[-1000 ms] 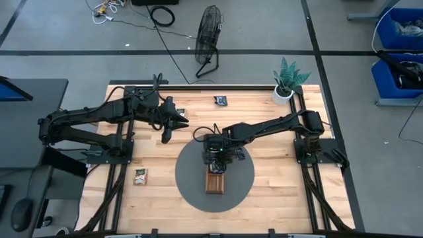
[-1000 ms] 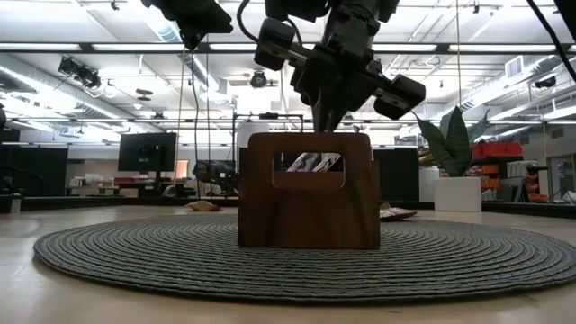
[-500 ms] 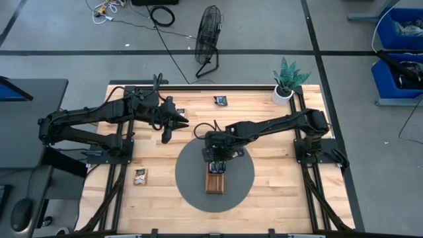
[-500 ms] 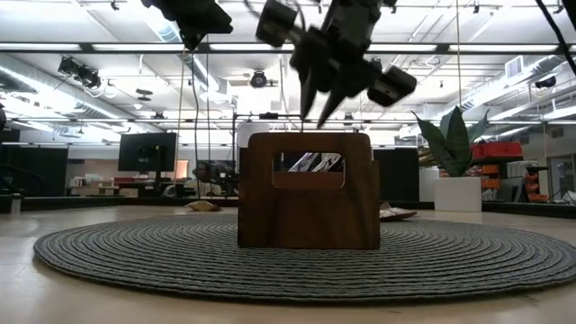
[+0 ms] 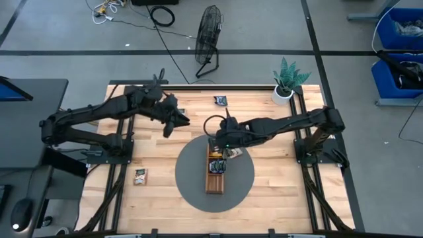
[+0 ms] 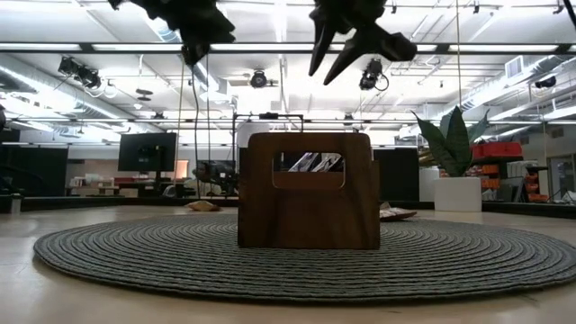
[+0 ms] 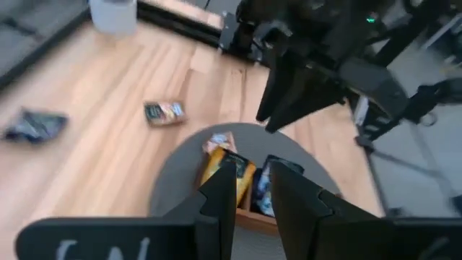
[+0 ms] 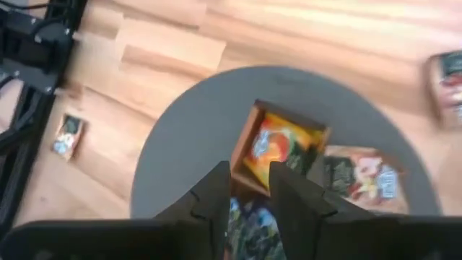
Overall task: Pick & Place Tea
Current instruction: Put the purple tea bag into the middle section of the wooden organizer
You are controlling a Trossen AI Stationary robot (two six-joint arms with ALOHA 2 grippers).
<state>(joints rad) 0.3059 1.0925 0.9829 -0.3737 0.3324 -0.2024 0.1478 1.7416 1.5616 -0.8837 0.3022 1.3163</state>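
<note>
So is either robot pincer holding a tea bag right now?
No. The right pincer hangs open and empty above the wooden tray. The left pincer has nothing between its fingers either.

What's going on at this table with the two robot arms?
They are packing tea sachets into a wooden tray standing on a round grey mat. The right gripper hangs open and empty above the tray's far end, where an orange sachet lies in a compartment. The left gripper waits over bare table, holding nothing. Loose sachets lie around, one near the left edge, another at the far edge.
</note>
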